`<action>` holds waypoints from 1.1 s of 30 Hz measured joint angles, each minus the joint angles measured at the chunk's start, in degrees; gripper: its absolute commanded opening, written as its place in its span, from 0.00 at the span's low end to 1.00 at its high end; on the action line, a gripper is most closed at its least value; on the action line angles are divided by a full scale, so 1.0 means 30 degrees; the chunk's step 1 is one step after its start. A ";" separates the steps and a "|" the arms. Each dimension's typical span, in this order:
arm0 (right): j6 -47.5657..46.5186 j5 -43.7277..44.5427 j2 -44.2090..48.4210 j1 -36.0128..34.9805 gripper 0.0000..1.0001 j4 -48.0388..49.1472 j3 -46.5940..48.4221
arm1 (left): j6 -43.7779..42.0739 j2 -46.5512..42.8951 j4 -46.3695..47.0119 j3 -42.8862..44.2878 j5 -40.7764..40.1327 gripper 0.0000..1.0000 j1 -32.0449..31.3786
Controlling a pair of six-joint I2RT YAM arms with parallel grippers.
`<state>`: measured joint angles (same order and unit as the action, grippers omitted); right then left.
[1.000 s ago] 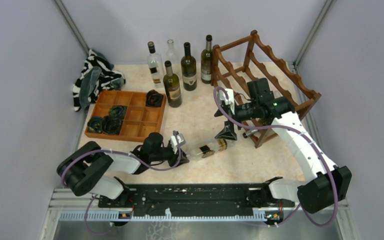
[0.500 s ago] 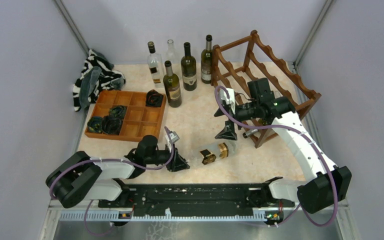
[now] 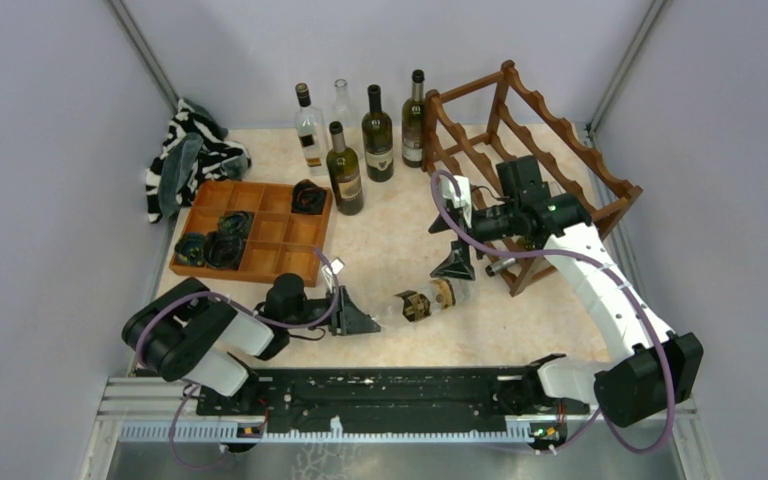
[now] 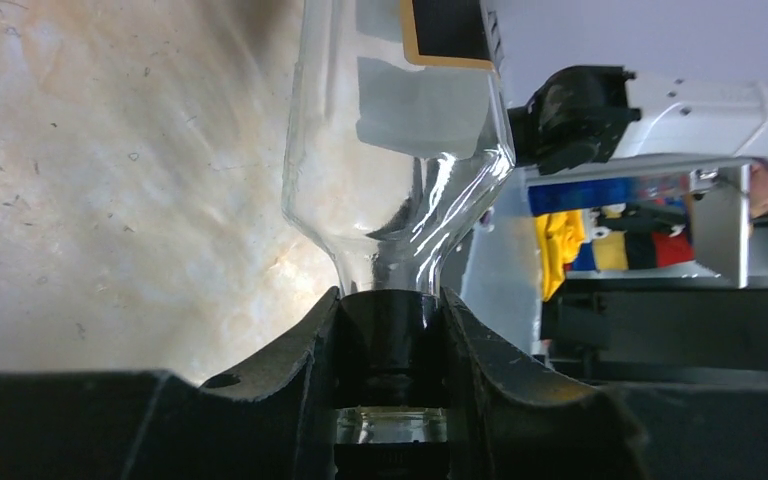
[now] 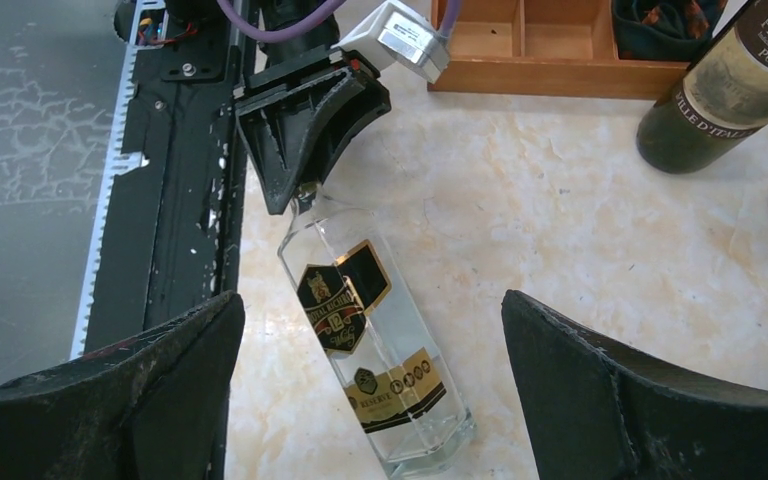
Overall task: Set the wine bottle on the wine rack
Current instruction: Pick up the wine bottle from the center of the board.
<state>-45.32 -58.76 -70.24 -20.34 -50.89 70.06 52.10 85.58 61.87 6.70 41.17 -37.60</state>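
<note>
Wine bottle (image 3: 422, 302), clear glass with black and gold labels, is held tilted, its neck raised off the pale marbled surface (image 3: 400, 225), near the middle of the near edge. Its neck points left and its square base points right and slightly far, toward the wine rack (image 3: 572, 129), from which it lies apart.

The left gripper (image 3: 362, 322) sits low above the surface and is clenched on the bottle's dark-capped neck; the left wrist view shows 1 finger pressed against each side of the neck just below the shoulder.

The right gripper (image 3: 447, 245) hangs above the base end of the bottle with its jaws spread wide, grasping nothing; in its own wrist view the bottle lies between and below the 2 fingers without touching them.

The dark reddish wine rack stands at the far right of the surface. 5 bottles (image 3: 378, 135) stand upright just left of it, along the far edge. A wooden compartment tray (image 3: 270, 232) sits at the left, and a black-and-white striped cloth (image 3: 192, 152) lies at the far left.
</note>
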 measured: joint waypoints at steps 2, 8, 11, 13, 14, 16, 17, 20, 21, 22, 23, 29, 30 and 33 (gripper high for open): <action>0.0015 -0.0036 -0.0007 0.0007 0.98 -0.0007 0.0000 | 0.0831 0.0277 0.0823 -0.0051 -0.0051 0.00 0.0022; 0.0160 -0.0138 -0.0022 0.0146 0.98 -0.0437 0.0474 | 0.2164 0.0284 0.1858 -0.0051 -0.0568 0.00 0.0036; 0.0226 -0.0058 -0.0117 0.0189 0.99 -0.0852 0.1501 | 0.2718 0.0255 0.2339 -0.0051 -0.0743 0.00 0.0044; 0.0386 0.0109 -0.0262 0.0204 0.98 -0.0911 0.2368 | 0.3191 0.0350 0.2871 -0.0051 -0.0838 0.00 0.0036; 0.0532 0.0219 -0.0342 0.0219 0.98 -0.0918 0.2820 | 0.3475 0.0546 0.3344 -0.0051 -0.0867 0.00 0.0036; 0.0729 0.0393 -0.0459 0.0219 0.98 -0.0918 0.3497 | 0.4058 0.1086 0.4371 -0.0066 -0.0874 0.00 0.0036; 0.0852 0.0510 -0.0525 0.0219 0.99 -0.0911 0.3832 | 0.4393 0.1457 0.4940 -0.0080 -0.0874 0.00 0.0036; 0.1151 0.0794 -0.0619 0.0219 0.99 -0.0903 0.4299 | 0.5297 0.2448 0.6076 -0.0182 -0.0969 0.00 0.0036; 0.1209 0.0860 -0.0619 0.0219 0.98 -0.0882 0.4306 | 0.5559 0.2769 0.6324 -0.0255 -0.1086 0.00 0.0036; 0.1319 0.0969 -0.0634 0.0219 0.98 -0.0903 0.4306 | 0.5770 0.3009 0.6411 -0.0328 -0.1209 0.00 0.0036; 0.1406 0.1064 -0.0656 0.0219 0.98 -0.0896 0.4299 | 0.6040 0.3184 0.6499 -0.0423 -0.1311 0.00 0.0036; 0.2098 0.1668 -0.0787 0.0248 0.98 -0.0736 0.4306 | 0.6645 0.2572 0.6754 -0.0976 -0.2586 0.00 0.0036; 0.2200 0.1778 -0.0794 0.0262 0.98 -0.0729 0.4320 | 0.6630 0.2127 0.6630 -0.1137 -0.2951 0.00 0.0036; 0.2659 0.2171 -0.0991 0.0466 0.98 -0.0707 0.4699 | 0.6557 0.0809 0.6251 -0.1311 -0.3781 0.00 0.0036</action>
<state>-37.34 -52.25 -73.21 -18.94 -53.01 84.16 71.77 88.01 80.62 2.76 29.82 -37.50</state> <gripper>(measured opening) 0.985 0.407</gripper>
